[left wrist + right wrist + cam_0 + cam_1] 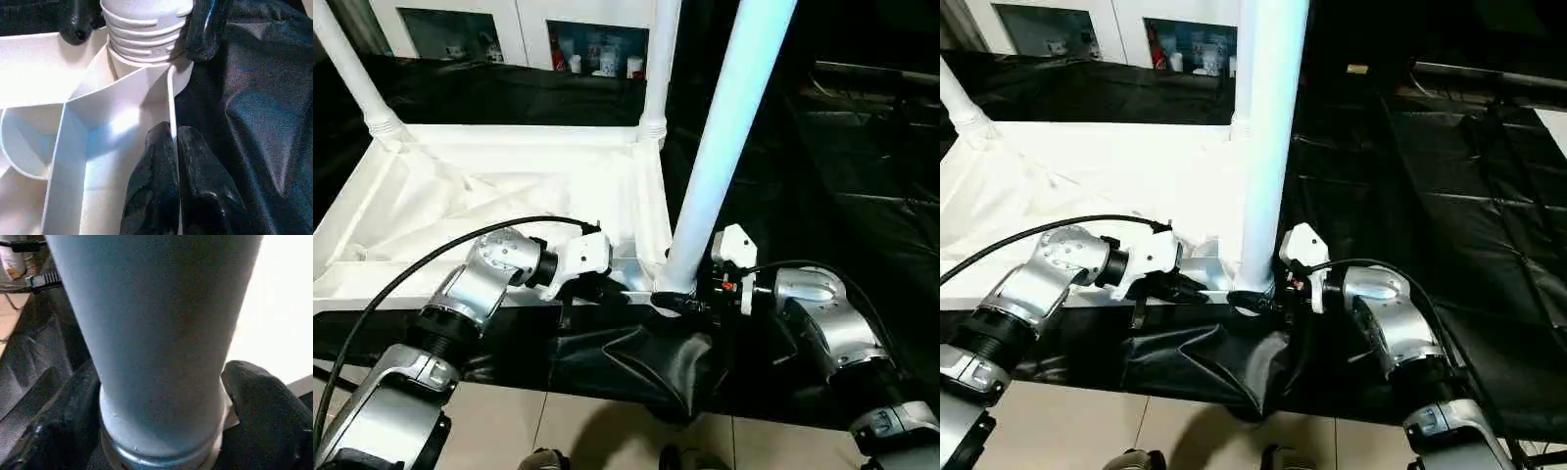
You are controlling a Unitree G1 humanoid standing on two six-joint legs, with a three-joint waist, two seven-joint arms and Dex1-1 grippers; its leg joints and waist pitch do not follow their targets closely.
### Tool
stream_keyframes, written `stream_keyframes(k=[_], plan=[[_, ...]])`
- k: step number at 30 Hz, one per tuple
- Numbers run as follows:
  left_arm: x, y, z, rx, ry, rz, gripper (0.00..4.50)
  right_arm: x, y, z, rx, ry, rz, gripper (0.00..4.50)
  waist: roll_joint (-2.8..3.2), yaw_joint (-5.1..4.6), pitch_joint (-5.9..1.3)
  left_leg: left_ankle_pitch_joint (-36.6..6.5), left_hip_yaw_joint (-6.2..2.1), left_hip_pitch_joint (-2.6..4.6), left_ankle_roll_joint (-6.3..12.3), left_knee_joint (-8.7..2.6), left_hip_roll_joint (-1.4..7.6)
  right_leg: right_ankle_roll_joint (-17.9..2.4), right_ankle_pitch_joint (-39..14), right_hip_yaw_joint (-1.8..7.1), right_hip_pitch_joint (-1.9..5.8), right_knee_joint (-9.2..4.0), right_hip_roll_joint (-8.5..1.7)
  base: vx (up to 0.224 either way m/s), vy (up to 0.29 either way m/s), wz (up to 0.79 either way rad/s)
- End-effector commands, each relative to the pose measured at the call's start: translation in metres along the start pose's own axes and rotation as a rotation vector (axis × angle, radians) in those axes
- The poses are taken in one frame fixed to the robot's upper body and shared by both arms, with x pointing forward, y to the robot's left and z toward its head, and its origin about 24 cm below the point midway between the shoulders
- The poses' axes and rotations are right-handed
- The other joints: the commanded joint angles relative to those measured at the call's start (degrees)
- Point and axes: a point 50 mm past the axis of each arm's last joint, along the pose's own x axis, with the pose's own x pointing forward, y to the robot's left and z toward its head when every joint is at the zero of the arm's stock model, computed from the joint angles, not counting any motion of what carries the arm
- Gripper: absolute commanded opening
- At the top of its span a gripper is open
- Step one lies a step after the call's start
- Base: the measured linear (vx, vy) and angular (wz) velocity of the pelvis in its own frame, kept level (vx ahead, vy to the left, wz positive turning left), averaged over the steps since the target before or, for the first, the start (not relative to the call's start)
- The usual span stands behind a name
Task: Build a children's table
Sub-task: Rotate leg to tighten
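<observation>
I have the big white plastic tabletop (pixel 460 196) lying upside down on the black plastic sheet (pixel 862 176), ribbed side up, so the round corner sockets face upward and can take the legs. My left gripper (pixel 172 147) has its two black fingers pressed together on the thin rim wall of the tabletop near the front right corner; I judge this pinch is there to hold the top steady. My right gripper (pixel 161 396) has its fingers on both sides of the base of the long white tubular leg (pixel 724 157), which stands nearly upright in that corner socket. The fingers look to be touching the tube, so I read this as a grip on the leg, probably for turning its threaded end into the socket. I count three legs standing: this near one and two at the far corners (pixel 352 69) (pixel 661 59). I count one tabletop and two grippers.
</observation>
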Motion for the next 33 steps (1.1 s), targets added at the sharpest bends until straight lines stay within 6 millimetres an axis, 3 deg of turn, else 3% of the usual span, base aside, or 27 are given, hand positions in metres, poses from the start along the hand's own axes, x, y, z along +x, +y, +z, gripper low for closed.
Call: stream_keyframes(k=[1,8,11,14,17,20,22,24,29,33], plan=[[0.003,-0.006,0.002,0.015,-0.008,-0.057,0.00,-0.002,-0.003,0.002,-0.002,0.013,0.000,3.54,-0.20,0.00,-3.82,-4.58,-0.24,0.23,5.98,-2.97,1.50,-15.75,-0.84,2.54,3.63,-2.55,-3.71,0.000,0.000,0.00],[0.001,-0.007,-0.002,0.001,0.004,-0.064,0.00,-0.002,-0.003,-0.003,0.015,0.020,-0.006,2.98,-0.17,-0.06,-3.81,-5.02,-0.27,0.15,6.04,-2.91,1.40,-15.53,-1.74,2.47,3.67,-2.63,-3.71,0.000,0.000,0.00],[0.003,-0.005,-0.005,-0.017,0.026,-0.032,0.00,-0.001,-0.007,-0.007,0.063,0.006,-0.095,2.82,-0.15,-0.18,-3.75,-5.32,-0.24,0.25,5.84,-2.95,1.43,-15.59,-2.14,2.47,3.55,-2.73,-3.67,0.000,0.000,0.00],[0.005,-0.001,-0.008,-0.033,0.065,0.020,0.00,0.001,-0.012,-0.010,0.116,-0.020,-0.188,2.77,-0.16,-0.50,-3.58,-7.28,-0.34,0.29,4.64,-3.13,1.37,-14.97,-5.91,2.53,3.44,-3.17,-3.80,0.000,0.000,0.00],[0.014,0.018,-0.009,-0.129,0.103,0.226,0.00,0.010,-0.021,-0.023,0.227,-0.041,-0.478,2.75,-0.09,-0.74,-3.43,-8.57,-0.49,0.72,2.40,-3.34,1.25,-13.83,-11.24,2.61,3.12,-3.82,-3.96,0.000,0.000,0.00],[0.030,0.028,-0.006,-0.219,0.106,0.345,0.00,0.023,-0.023,-0.033,0.294,-0.010,-0.733,2.75,-0.09,-0.95,-3.41,-9.02,-0.52,0.56,0.60,-3.51,0.94,-12.34,-13.55,2.66,3.05,-4.14,-3.81,0.000,0.000,0.00],[0.037,0.032,-0.004,-0.263,0.105,0.403,0.00,0.030,-0.024,-0.036,0.322,0.005,-0.828,2.74,-0.07,-0.92,-3.54,-9.26,-0.69,0.47,0.63,-3.53,0.88,-12.06,-13.42,2.59,3.39,-4.08,-3.86,0.000,0.000,0.00],[0.046,0.036,-0.002,-0.316,0.101,0.463,0.00,0.041,-0.025,-0.037,0.377,0.022,-0.939,2.74,0.12,-1.04,-3.58,-9.21,-0.45,0.70,0.60,-3.39,0.72,-12.58,-11.52,2.69,3.06,-4.13,-3.64,0.000,0.000,0.00],[0.052,0.039,0.000,-0.322,0.120,0.494,0.00,0.056,-0.025,-0.031,0.368,0.033,-0.972,2.74,0.12,-1.01,-3.48,-10.95,-0.49,0.69,1.17,-3.52,0.67,-11.68,-12.73,2.54,3.03,-4.42,-3.54,0.000,0.000,0.00],[0.053,0.040,0.001,-0.298,0.129,0.491,0.00,0.067,-0.024,-0.016,0.343,-0.071,-0.899,2.74,-0.05,-0.98,-3.45,-12.42,-0.56,0.59,1.77,-3.62,0.81,-11.45,-13.71,2.58,3.07,-4.59,-3.76,0.000,0.000,0.00]])
